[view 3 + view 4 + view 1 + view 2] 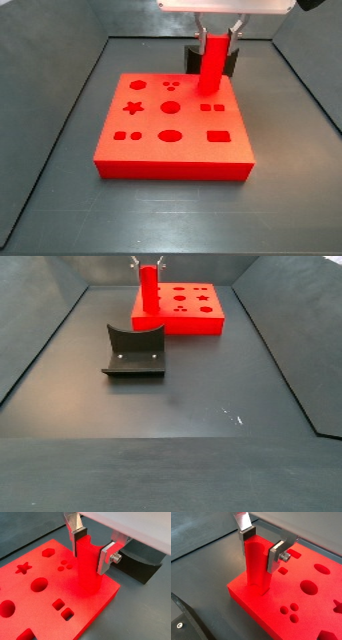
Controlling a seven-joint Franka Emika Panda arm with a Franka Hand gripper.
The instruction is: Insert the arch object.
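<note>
My gripper (pixel 90 546) is shut on the arch object (pixel 87 567), a bright red bar held upright with a curved notch at its top end. The flat silver fingers (pixel 278 554) clamp its upper part from both sides. The bar's lower end meets the red board (pixel 40 562) near one corner, beside the small square holes. I cannot tell how deep it sits. In a side view the gripper (pixel 214 38) holds the bar (pixel 211 62) at the board's (pixel 174 150) far right corner. In a side view the bar (pixel 147 296) stands at the board's (pixel 201 316) near left corner.
The dark fixture (pixel 134 351) stands on the grey floor close to the board, right next to the bar's corner; it also shows in both wrist views (pixel 143 564) (pixel 181 619). The board has several shaped holes, among them a star (pixel 132 108). Raised walls bound the floor.
</note>
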